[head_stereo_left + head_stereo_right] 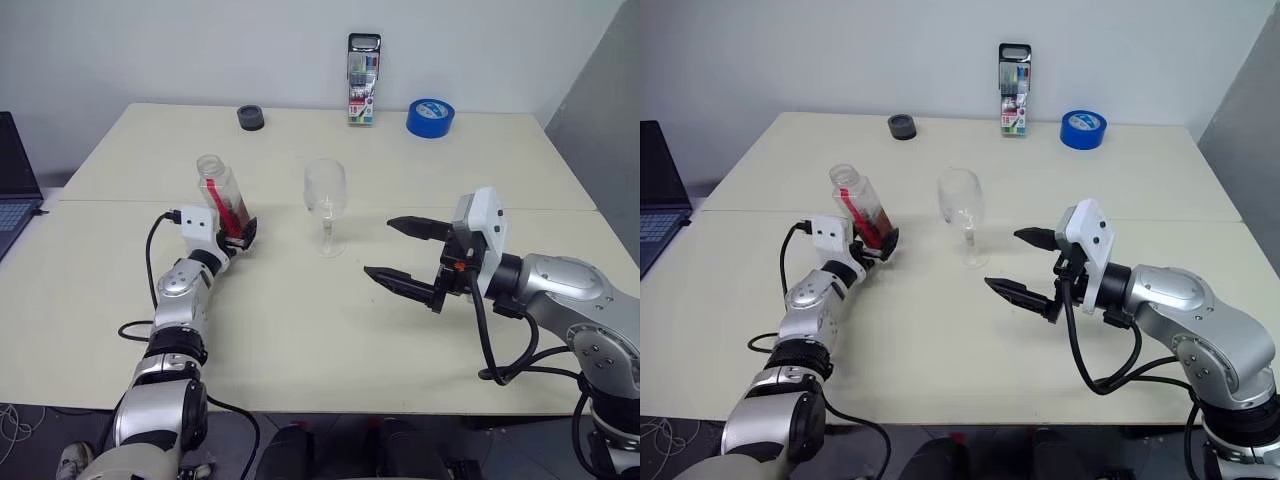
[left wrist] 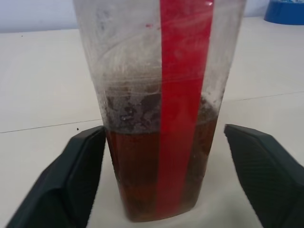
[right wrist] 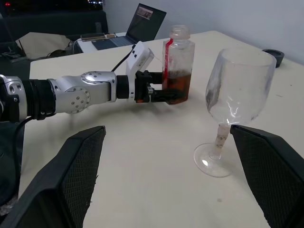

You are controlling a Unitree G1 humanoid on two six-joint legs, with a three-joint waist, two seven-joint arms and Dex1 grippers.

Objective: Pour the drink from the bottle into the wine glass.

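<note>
The bottle (image 1: 222,195) stands upright and uncapped on the table, left of the wine glass (image 1: 325,200). A red strip runs down its side, and the reddish-brown drink (image 2: 137,171) fills its lower part. My left gripper (image 1: 238,232) reaches level around the bottle's base. In the left wrist view one finger (image 2: 80,166) lies against the bottle while the other finger (image 2: 261,166) stands off with a gap. The wine glass (image 3: 237,85) is upright and holds no liquid. My right gripper (image 1: 380,247) hovers wide open to the right of the glass, holding nothing.
A tall pack of markers (image 1: 362,80), a blue tape roll (image 1: 430,117) and a small black round item (image 1: 251,118) sit along the table's far edge. A laptop (image 1: 12,180) lies off to the left. A seam crosses the tabletop (image 1: 300,340) behind the glass.
</note>
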